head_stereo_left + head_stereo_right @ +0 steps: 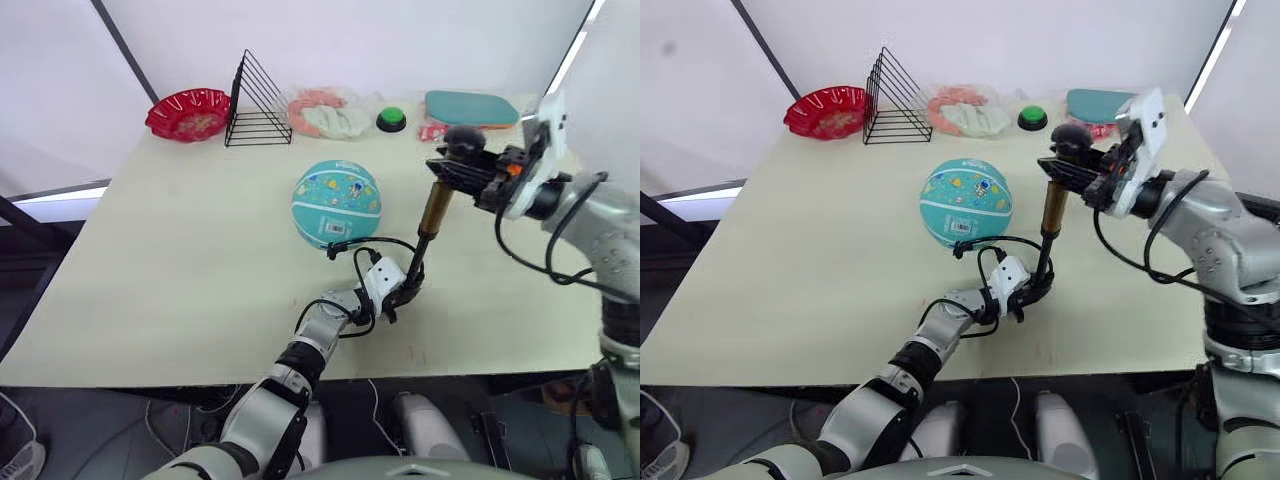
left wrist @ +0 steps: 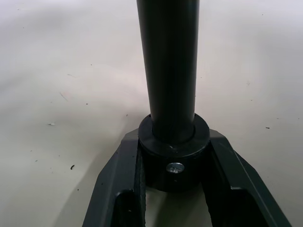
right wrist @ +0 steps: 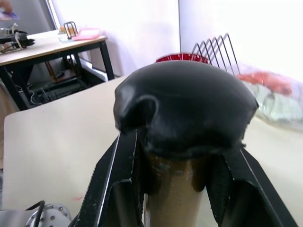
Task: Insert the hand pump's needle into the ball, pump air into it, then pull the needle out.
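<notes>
on the ball point(image 1: 337, 202) a white barcode label (unreadable); both pincers grip the hand pump point(image 1: 428, 228).

1 ball point(image 1: 336, 203), 1 hand pump point(image 1: 428, 222), 1 bowl point(image 1: 188, 113)

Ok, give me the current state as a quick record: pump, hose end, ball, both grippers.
hand pump: upright on the table, gold barrel, black base down
left gripper: shut on the pump's black base
right gripper: shut on the pump just under the T-handle
hose: loops from the pump's base toward the ball
needle: too small to make out; hose end sits at the ball's near side by the barcode label
ball: resting on the table, left of the pump
</notes>
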